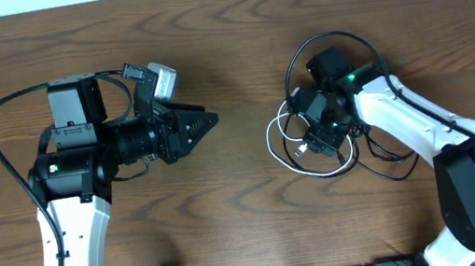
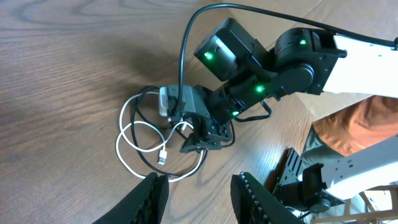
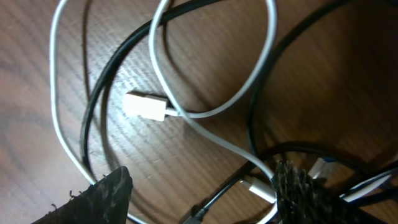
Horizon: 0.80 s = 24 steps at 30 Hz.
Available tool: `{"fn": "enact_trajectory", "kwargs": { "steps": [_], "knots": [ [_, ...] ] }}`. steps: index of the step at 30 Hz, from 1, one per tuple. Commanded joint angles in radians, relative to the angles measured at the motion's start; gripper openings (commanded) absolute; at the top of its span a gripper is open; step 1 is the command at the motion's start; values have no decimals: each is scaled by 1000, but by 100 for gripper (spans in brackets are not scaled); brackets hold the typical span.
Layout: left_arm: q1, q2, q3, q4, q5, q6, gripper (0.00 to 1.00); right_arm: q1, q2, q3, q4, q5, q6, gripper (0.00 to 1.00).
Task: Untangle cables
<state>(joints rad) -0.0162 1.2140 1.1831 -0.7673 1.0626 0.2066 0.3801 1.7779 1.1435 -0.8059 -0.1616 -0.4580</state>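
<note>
On the left of the brown wood-grain table (image 1: 232, 30) we see the left arm (image 1: 70, 243) rise on its white link from the bottom edge of the overhead view, bend at a black joint and run level toward the right. Its left gripper (image 1: 211, 118) points at the cable heap but sits well apart from it, over bare wood. From its own wrist camera we see the two dark fingers (image 2: 152, 199) parted a little with nothing between them.

On the right side, the right arm (image 1: 406, 122) reaches up and leftward on its white link, and its black wrist tips down over the heap. The right gripper (image 3: 202, 174) hangs low over the cords with its jaws spread wide. We see no cord pinched, though a white strand runs close against one finger.

The cables lie in a loose tangle right of the table's middle, directly under that gripper. A thin white cord (image 3: 186, 116) loops around the heap's left side and crosses itself between the fingers, ending in a small white rectangular plug (image 3: 144, 106) flat on the wood. A thin black cord (image 3: 99, 90) curves beside the white loop and crosses it. More black loops spread toward the right arm. We cannot tell which black strands belong together.
</note>
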Motion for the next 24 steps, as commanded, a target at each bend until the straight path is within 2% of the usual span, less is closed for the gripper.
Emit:
{"fn": "enact_trajectory", "kwargs": {
  "steps": [1, 13, 18, 20, 24],
  "knots": [
    [-2, 3, 12, -11, -8, -2, 38, -21, 3, -18, 13, -32, -25, 68],
    [-2, 2, 12, -22, -8, -2, 38, -33, 31, -27, 64, -107, -56, 69],
    [-2, 2, 12, -39, -8, -1, 38, -33, 81, -27, 67, -107, -57, 62],
    [-2, 2, 12, -39, -8, -1, 38, -33, 95, -27, 71, -106, -56, 52],
    [-2, 2, 12, -39, -9, -1, 38, -35, 105, -27, 74, -102, -56, 41]
  ]
}}
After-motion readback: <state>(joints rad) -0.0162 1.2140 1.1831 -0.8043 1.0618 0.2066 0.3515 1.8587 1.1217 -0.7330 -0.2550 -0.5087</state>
